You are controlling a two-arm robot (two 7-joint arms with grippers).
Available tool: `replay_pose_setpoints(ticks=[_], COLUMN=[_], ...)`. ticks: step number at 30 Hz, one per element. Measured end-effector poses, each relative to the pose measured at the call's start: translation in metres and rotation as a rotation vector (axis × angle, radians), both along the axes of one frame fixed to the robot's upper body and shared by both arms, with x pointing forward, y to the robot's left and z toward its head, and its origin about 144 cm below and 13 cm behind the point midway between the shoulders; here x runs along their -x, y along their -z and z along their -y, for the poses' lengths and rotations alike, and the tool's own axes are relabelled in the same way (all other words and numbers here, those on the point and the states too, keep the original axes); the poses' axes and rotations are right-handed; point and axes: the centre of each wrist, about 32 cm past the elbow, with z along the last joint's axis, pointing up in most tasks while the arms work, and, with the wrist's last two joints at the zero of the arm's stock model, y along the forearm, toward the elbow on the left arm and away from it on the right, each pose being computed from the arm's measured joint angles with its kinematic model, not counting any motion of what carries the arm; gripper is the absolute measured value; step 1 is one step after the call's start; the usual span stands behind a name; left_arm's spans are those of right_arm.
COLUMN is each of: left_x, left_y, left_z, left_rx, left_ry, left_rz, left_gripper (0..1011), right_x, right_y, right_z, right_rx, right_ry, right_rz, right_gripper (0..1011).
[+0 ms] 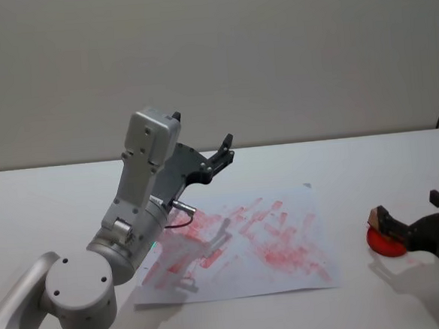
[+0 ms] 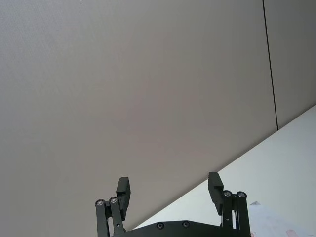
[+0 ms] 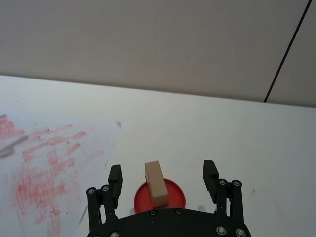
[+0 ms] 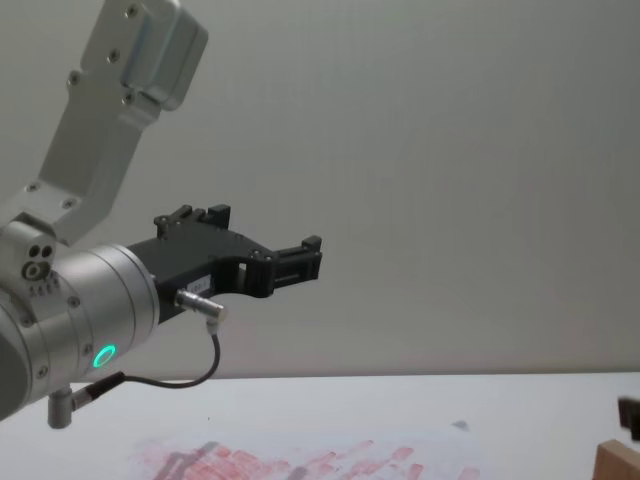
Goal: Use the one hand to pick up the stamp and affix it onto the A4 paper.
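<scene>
Head view: flat red round pad (image 1: 387, 247) sits on the white table (image 1: 340, 163) and holds a small light-brown squared wooden stamp (image 1: 375, 218), standing up on it. The black angular two-finger right gripper (image 1: 411, 215) is low at the table's right side, right at the pad, w/ one finger just beside the stamp. The white A4 paper (image 1: 285, 235), covered w/ smudgy red-pink prints, lies flat mid-table, near the pad but not touching. The silver-grey left arm reaches up; its black left gripper (image 1: 222, 151) is in the air, well apart from the stamp.

Left wrist view: left gripper (image 2: 169, 185) has its fingers spread w/ nothing btwn them.

Right wrist view: stamp (image 3: 155, 182) is plain pale wood, upright w/ a slight tilt, foot on the red round pad (image 3: 175, 195). The right gripper (image 3: 163, 169) is spread wide. The stamp stands btwn its fingers (image 3: 115, 177) w/ a gap on each side, touching neither. The A4 paper (image 3: 54, 163) lies apart from the pad.

Chest view: left gripper (image 4: 312, 258) hangs high above the A4 paper (image 4: 330, 462). A corner of the stamp (image 4: 620, 462) pokes in at the lower right.
</scene>
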Motion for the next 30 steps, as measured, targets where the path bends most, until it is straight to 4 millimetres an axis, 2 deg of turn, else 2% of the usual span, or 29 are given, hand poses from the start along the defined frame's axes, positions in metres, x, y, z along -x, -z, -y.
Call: replay_pose_setpoints(ticks=[30], left_x=[0.0], left_y=[0.0], left_z=[0.0], left_rx=[0.0], left_ry=[0.0], left_rz=[0.0], left_gripper=[1001], right_x=[-0.046], right_y=[0.019], right_z=[0.001], right_rx=[0.062], right_ry=[-0.086], right_rz=[-0.167], right_gripper=[995])
